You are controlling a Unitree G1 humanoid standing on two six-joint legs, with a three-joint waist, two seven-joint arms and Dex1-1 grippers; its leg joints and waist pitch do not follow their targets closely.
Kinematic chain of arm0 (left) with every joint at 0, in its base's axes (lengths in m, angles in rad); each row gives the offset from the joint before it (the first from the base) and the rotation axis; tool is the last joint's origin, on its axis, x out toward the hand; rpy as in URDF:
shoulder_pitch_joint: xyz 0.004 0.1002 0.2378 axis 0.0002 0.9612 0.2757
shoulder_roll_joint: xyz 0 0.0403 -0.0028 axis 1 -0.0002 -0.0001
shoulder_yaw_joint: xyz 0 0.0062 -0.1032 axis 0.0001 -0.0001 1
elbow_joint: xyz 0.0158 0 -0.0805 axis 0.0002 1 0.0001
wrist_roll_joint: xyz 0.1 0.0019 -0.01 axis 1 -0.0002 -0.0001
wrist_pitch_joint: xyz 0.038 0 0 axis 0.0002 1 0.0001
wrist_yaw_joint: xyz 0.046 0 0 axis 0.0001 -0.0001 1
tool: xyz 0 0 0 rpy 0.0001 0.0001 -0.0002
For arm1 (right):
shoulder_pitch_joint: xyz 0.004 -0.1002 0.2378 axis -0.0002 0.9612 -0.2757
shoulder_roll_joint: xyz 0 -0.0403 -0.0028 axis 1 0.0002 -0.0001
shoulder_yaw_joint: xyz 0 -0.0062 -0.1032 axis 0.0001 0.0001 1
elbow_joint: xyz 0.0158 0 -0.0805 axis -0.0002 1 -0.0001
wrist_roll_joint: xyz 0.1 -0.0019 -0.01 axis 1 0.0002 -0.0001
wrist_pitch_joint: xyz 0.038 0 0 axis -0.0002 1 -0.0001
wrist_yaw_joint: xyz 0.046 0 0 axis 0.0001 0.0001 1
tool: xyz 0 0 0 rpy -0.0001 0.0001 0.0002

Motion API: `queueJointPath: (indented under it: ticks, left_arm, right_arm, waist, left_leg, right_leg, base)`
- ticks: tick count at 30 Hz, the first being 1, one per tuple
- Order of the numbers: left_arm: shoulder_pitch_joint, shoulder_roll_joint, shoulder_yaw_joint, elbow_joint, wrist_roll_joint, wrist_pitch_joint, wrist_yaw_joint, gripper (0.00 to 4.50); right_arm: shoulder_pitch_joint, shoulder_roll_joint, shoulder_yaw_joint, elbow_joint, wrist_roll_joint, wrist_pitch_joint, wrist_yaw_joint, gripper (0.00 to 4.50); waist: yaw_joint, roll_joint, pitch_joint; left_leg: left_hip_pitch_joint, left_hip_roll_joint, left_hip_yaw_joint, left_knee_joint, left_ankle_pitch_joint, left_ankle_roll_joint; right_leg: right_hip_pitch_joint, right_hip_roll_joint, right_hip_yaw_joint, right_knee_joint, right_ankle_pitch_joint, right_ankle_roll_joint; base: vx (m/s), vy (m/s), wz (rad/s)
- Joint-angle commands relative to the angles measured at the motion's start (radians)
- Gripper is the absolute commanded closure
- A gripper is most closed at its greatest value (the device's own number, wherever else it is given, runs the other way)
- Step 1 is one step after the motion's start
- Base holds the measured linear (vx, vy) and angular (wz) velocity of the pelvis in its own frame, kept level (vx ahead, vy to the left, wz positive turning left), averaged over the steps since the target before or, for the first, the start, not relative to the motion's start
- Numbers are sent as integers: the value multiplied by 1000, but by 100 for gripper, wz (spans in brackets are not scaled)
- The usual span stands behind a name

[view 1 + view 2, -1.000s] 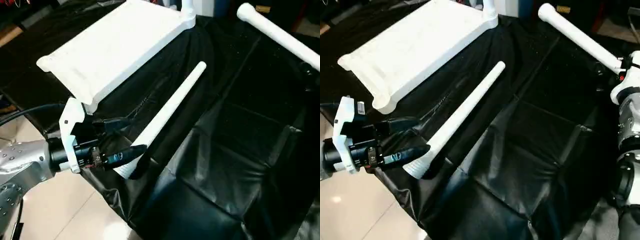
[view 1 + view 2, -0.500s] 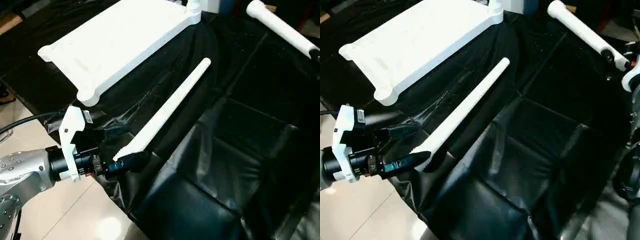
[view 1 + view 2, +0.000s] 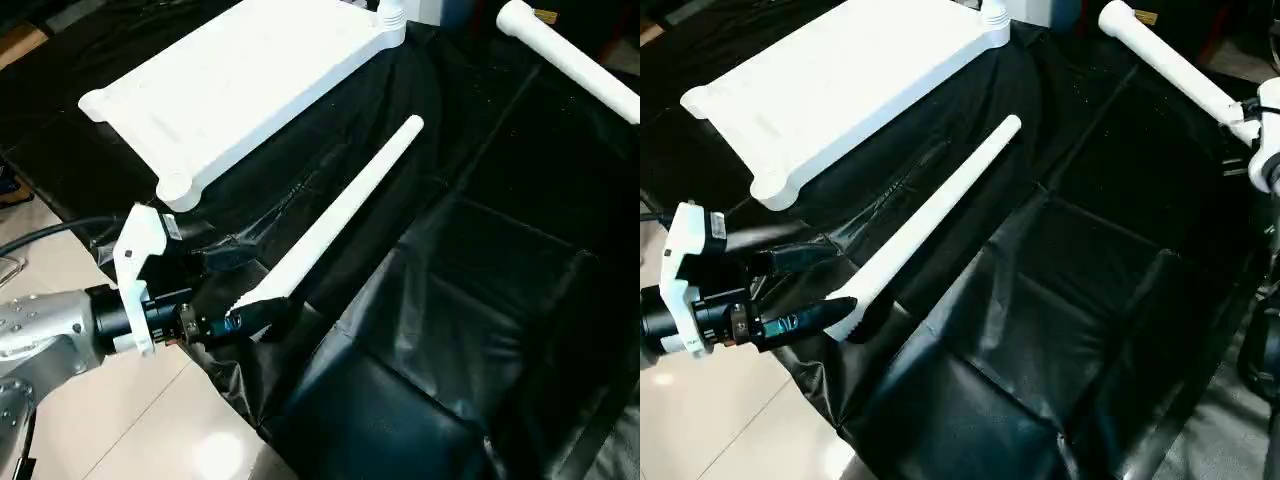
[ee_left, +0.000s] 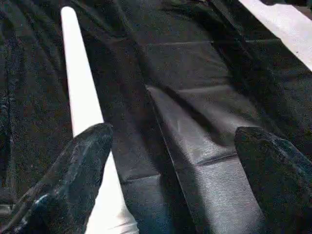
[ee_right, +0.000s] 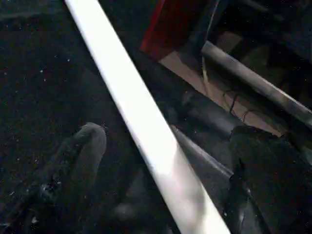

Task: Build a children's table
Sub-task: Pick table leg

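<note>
The white table top (image 3: 240, 85) lies at the far left on the black cloth, with a short white stub (image 3: 388, 14) at its far corner. One tapered white leg (image 3: 340, 205) lies slantwise in the middle. My left gripper (image 3: 235, 290) is open at this leg's wide near end, with the lower finger (image 3: 810, 318) above it. In the left wrist view the leg (image 4: 80, 92) runs past one finger (image 4: 73, 180). A second leg (image 3: 1160, 60) lies at the far right. My right gripper (image 5: 168, 132) is open, its fingers on either side of that leg (image 5: 141, 122).
Black creased cloth (image 3: 470, 300) covers the whole work surface, and its edge drops to the light tiled floor (image 3: 110, 420) at the near left. Beyond the far right leg are a red object (image 5: 168, 24) and metal bars (image 5: 258, 83).
The camera view has shifted. My left gripper has drawn back a little along the middle leg toward its wide end. The right gripper stays open at the far leg.
</note>
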Motion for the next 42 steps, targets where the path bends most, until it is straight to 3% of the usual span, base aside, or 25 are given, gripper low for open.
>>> queueJointPath:
  ticks: [1,8,16,17,18,19,20,22,23,24,25,26,27,29,31,33,37,41,42]
  left_arm:
    - [4,26,24,4,-5,0,-13,0]
    - [3,37,18,0,-14,5,-19,0]
    - [13,39,22,-15,-31,9,-12,0]
    - [15,39,21,-17,-34,10,-10,0]
    - [16,36,19,-23,-39,11,-5,0]
    - [16,35,18,-25,-40,11,-4,0]
    - [18,33,19,-29,-43,13,0,0]
    - [19,31,19,-34,-45,14,4,0]
    - [20,31,19,-35,-46,15,5,0]
    - [25,28,21,-42,-48,15,11,0]
    - [35,26,27,-51,-52,16,16,0]
    - [37,26,28,-52,-53,16,17,0]
    - [52,26,35,-63,-60,15,24,0]
    - [61,26,39,-68,-64,13,28,0]
    - [67,23,40,-71,-66,12,34,0]
    - [72,20,42,-75,-69,10,38,0]
    - [75,20,45,-75,-74,9,35,0]
    - [69,23,43,-65,-71,3,31,0]
    - [67,24,39,-61,-64,-1,30,0]
  right_arm:
    - [-6,-7,5,19,-8,45,38,5]
    - [3,-12,6,29,-6,142,132,5]
    - [-9,-16,8,26,2,144,252,5]
    - [-12,-17,11,24,2,144,286,5]
    - [-19,-23,3,20,20,141,381,5]
    - [-20,-25,0,18,25,142,404,5]
    - [-22,-32,-9,15,37,141,437,5]
    - [-22,-38,-14,12,43,140,455,5]
    - [-22,-39,-15,12,43,139,457,5]
    - [-21,-48,-21,9,50,137,476,5]
    - [-23,-59,-38,4,71,136,518,5]
    - [-23,-61,-41,3,75,136,525,5]
    - [-25,-79,-69,-6,109,135,596,5]
    - [-24,-92,-88,-13,134,132,655,5]
    - [-19,-108,-108,-22,160,131,715,5]
    - [-11,-126,-130,-32,191,138,779,5]
    - [-3,-144,-145,-48,223,138,837,5]
    - [5,-139,-131,-41,190,100,734,5]
    - [13,-133,-107,-36,154,77,645,5]
  waist:
    - [1,-34,-83]
    - [0,-40,-83]
    - [-2,-45,-77]
    - [-3,-48,-76]
    - [-5,-60,-76]
    - [-4,-54,-74]
    - [-3,-59,-76]
    - [-3,-56,-74]
    - [-2,-65,-75]
    - [-3,-64,-74]
    - [-4,-77,-73]
    - [-4,-78,-76]
    - [-4,-87,-75]
    - [-3,-83,-74]
    - [-4,-94,-74]
    - [-2,-91,-70]
    - [0,-98,-68]
    - [1,-95,-67]
    - [2,-94,-68]
  left_leg:
    - [27,86,-41,-47,40,248]
    - [28,91,-42,-49,13,238]
    - [27,90,-42,-50,-39,216]
    - [25,90,-42,-50,-47,215]
    - [26,89,-40,-50,-54,216]
    - [25,90,-42,-50,-55,218]
    - [27,90,-42,-49,-46,222]
    - [30,93,-42,-49,-36,227]
    - [29,93,-43,-49,-22,234]
    - [30,94,-42,-49,-22,236]
    - [27,91,-41,-48,-13,245]
    - [27,91,-41,-46,-3,253]
    - [27,91,-40,-44,11,267]
    - [28,90,-40,-42,30,286]
    - [29,91,-39,-41,29,298]
    - [29,92,-41,-42,28,298]
    - [30,93,-40,-41,20,303]
    - [30,92,-40,-42,4,280]
    - [30,91,-40,-42,7,274]
  right_leg:
    - [73,-98,56,-56,-104,-287]
    - [74,-100,57,-58,-108,-298]
    - [73,-103,59,-62,-178,-292]
    - [73,-104,60,-63,-194,-290]
    - [74,-103,60,-65,-199,-289]
    - [75,-107,61,-65,-216,-287]
    - [73,-105,61,-63,-216,-289]
    - [70,-102,60,-65,-210,-294]
    - [70,-102,61,-62,-194,-299]
    - [69,-102,61,-63,-195,-300]
    - [71,-103,62,-61,-191,-300]
    - [72,-104,61,-60,-189,-299]
    - [72,-103,60,-60,-179,-297]
    - [67,-96,57,-59,-168,-295]
    - [67,-96,57,-59,-158,-302]
    - [66,-98,57,-59,-168,-305]
    - [67,-99,58,-60,-166,-314]
    - [67,-102,59,-64,-206,-307]
    - [67,-102,59,-64,-203,-306]
  base:
    - [0,0,0]
    - [0,0,0]
    - [0,0,0]
    - [0,0,0]
    - [0,0,0]
    - [0,0,0]
    - [0,0,0]
    - [0,0,0]
    - [0,0,0]
    - [0,0,0]
    - [0,0,0]
    - [0,0,0]
    - [0,0,0]
    - [0,0,0]
    - [0,0,0]
    - [0,0,0]
    - [0,0,0]
    - [0,0,0]
    - [0,0,0]
